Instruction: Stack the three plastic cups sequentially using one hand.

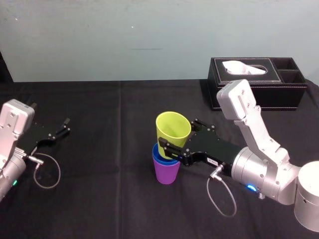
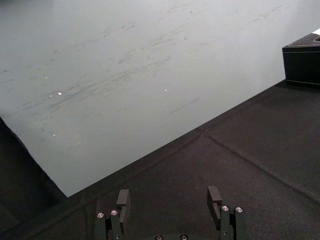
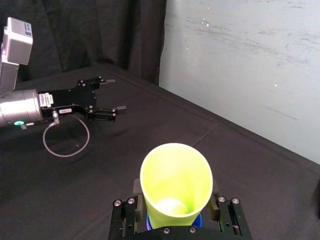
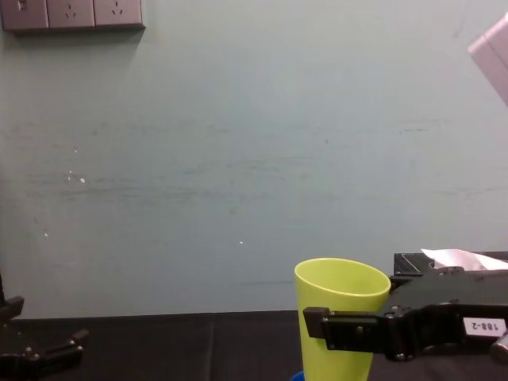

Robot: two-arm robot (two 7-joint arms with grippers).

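**Item 1: lime cup** (image 1: 173, 130). Loc: mid-table, mouth up, base down inside blue cup (image 1: 158, 155). Leans slightly. Can't tell if fully seated.

**Item 2: blue cup.** Nested in purple cup (image 1: 166, 172), only its rim band shows. The right wrist view catches a sliver of blue under the lime base.

**Item 3: purple cup.** Bottom of stack, upright on table (image 1: 99, 199).

**Item 4: R gripper** (image 1: 178, 137). Reaches in from right. One finger sits on the near side of the lime cup and one on the far side, low on the wall just above the blue rim. The fingers are closed to cup width and appear clamped on it, holding nothing else.

**Item 5: L gripper** (image 1: 64, 126). Parked far left above table, well apart from stack. Fingers spread, holding nothing.

**Item 6: box** (image 1: 256, 82). Black, far right, tissue on top. Not part of the job.

**Handling (est.):**
- Cups are prob. very light, with thin, smooth plastic walls that give under a squeeze.
- The taper makes a grip tend to slide toward the narrow end.
- Best hold is across the dia., on the lower-to-mid wall with pads flat. That part is stiffer than the rim.
- Use light force only, since a hard pinch would ovalise the cup and could jam the nest.
- The stack is light and narrow-based, so it could tip or lift with the fingers when they let go.
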